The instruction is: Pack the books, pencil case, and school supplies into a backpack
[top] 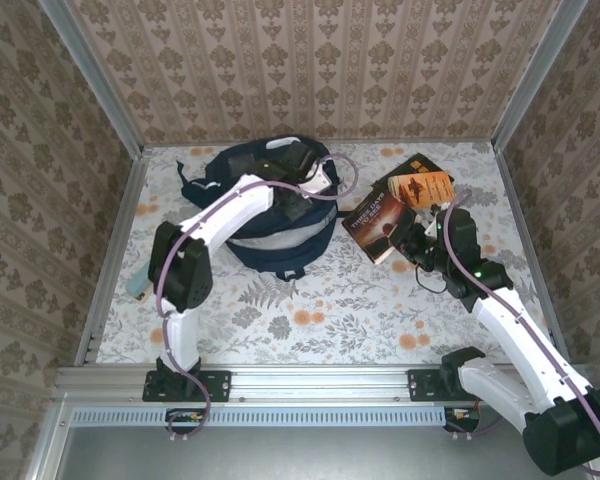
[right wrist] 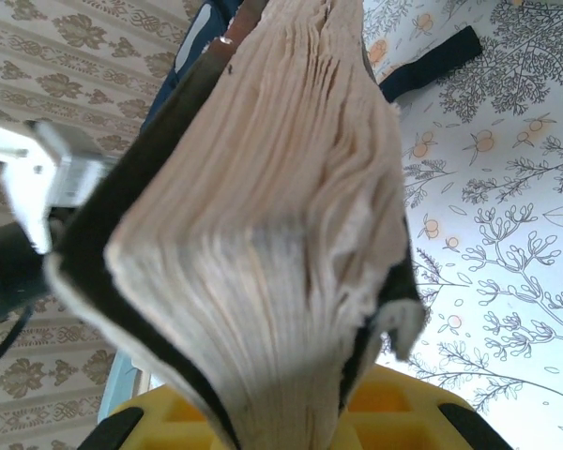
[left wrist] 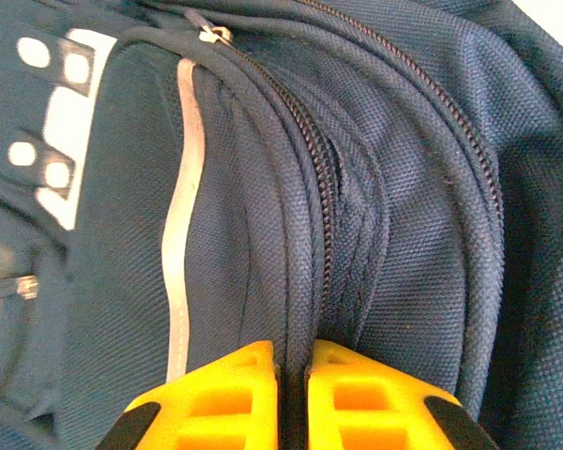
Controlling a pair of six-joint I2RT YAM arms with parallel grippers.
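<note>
The navy backpack (top: 280,235) lies at the back centre of the table. My left gripper (top: 294,198) rests on top of it. In the left wrist view that gripper (left wrist: 294,361) is shut, pinching a ridge of backpack (left wrist: 403,216) fabric beside the closed zipper (left wrist: 324,187). My right gripper (top: 406,240) is shut on a dark-covered book (top: 376,222), held tilted just right of the backpack. In the right wrist view the book's page edges (right wrist: 272,234) fan out from the gripper (right wrist: 291,417). An orange book (top: 423,186) lies behind it. The mint pencil case (top: 139,285) lies at the table's left edge.
Patterned walls close the table on three sides, with a metal rail along the near edge (top: 310,382). A dark backpack strap (right wrist: 432,61) lies on the floral tablecloth (top: 330,310) to the left of the held book.
</note>
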